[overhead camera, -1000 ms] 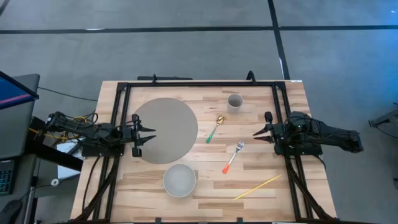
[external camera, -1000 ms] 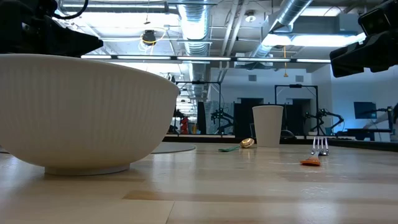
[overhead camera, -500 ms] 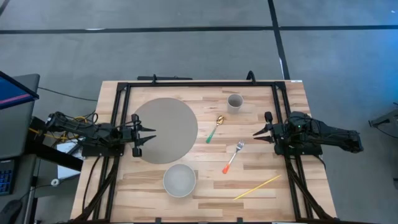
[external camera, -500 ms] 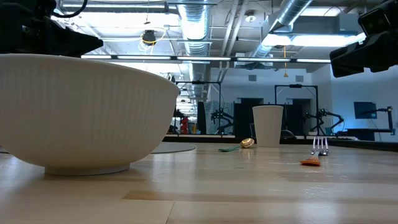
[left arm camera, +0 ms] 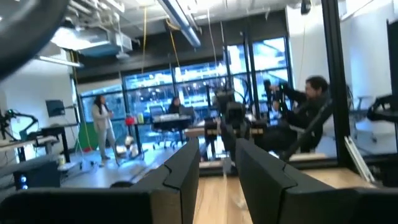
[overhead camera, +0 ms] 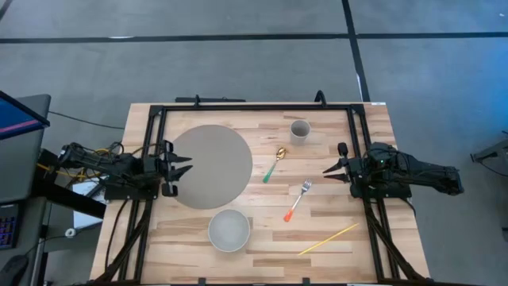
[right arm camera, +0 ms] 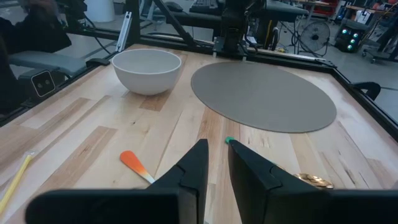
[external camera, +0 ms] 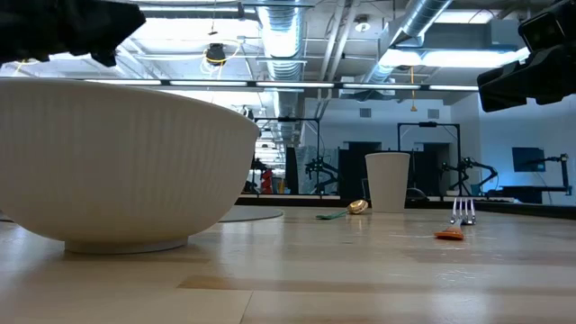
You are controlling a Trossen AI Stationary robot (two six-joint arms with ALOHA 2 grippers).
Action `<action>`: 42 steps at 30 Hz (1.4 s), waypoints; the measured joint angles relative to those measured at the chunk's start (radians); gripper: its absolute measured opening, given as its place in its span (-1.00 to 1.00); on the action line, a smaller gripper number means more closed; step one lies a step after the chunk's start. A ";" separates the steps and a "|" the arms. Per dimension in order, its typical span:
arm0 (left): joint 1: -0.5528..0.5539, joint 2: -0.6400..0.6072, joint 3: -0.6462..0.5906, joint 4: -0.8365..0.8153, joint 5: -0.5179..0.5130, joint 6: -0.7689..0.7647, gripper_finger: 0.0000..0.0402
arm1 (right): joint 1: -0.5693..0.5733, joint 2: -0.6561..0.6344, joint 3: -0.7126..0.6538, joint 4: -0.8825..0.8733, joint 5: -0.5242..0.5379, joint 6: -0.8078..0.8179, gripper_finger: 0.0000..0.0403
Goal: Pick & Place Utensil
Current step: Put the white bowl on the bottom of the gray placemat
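While neither arm has taken anything up, the right tool (overhead camera: 327, 172) hovers at the right edge of the counter (overhead camera: 262, 238) with its two fingers drawn almost together, only a narrow gap between them, and nothing in that gap; the left tool (overhead camera: 187, 167) hangs at the left edge, over the rim of the round grey mat (overhead camera: 210, 165), its fingers likewise nearly closed on nothing.

Just left of the right tool lies the fork (overhead camera: 295, 200), tines toward the far side and orange handle toward the near side, flat on the wood; it reads as light and stiff, a thin metal neck running into a thicker plastic handle. Lying so low, it offers little for fingers to get under; the orange handle looks the better hold, broader and less slippery than the metal, and a grip across its width near the middle should keep it from swinging; the fingers would have to part first.

Farther left and toward the far side is the spoon (overhead camera: 275, 164), gold bowl and green handle, near the mat's right rim; it seems equally light and rigid, its slim handle the place to pinch.

A white cup (overhead camera: 299, 129) stands at the far side, a white bowl (overhead camera: 228, 229) near the front edge, and a yellow stick (overhead camera: 328, 239) lies near the right corner.
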 joint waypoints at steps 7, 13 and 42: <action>0.000 0.000 0.000 0.105 0.000 0.082 -0.46 | 0.000 0.000 0.000 0.000 0.000 0.000 -0.72; 0.000 0.000 0.000 0.113 0.000 0.043 -0.46 | 0.000 0.000 0.000 0.000 0.000 0.000 -0.72; 0.115 0.637 0.361 -0.067 -0.196 -0.261 -0.46 | 0.000 0.000 0.000 0.000 0.000 0.000 -0.72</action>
